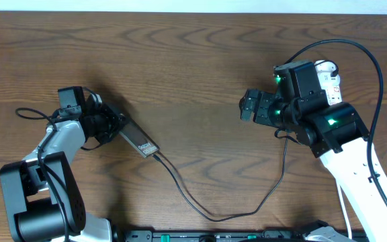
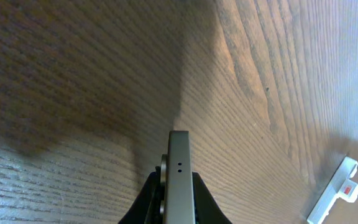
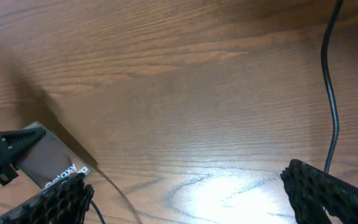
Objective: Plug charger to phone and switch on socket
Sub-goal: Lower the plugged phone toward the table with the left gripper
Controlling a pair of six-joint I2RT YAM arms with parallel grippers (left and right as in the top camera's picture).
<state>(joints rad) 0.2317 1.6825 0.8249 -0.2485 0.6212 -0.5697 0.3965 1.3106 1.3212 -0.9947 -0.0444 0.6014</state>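
The phone (image 1: 138, 140) is held tilted just above the table, left of centre, its lettered end toward the table middle. My left gripper (image 1: 115, 126) is shut on its far end; in the left wrist view the grey phone edge (image 2: 179, 155) stands between the jaws (image 2: 179, 190). The charger (image 1: 210, 215), a thin black cable, meets the phone's lettered end and loops along the front toward the right arm. My right gripper (image 1: 247, 106) is open and empty above bare wood, its fingers wide apart (image 3: 188, 199). The phone (image 3: 51, 158) and cable (image 3: 331, 93) show in its view. The socket (image 1: 329, 75) is mostly hidden behind the right arm.
The white socket also shows at the lower right of the left wrist view (image 2: 337, 190), with a red mark. Thick black arm cables (image 1: 375, 60) arc over the right side. A black rail (image 1: 213, 235) runs along the front edge.
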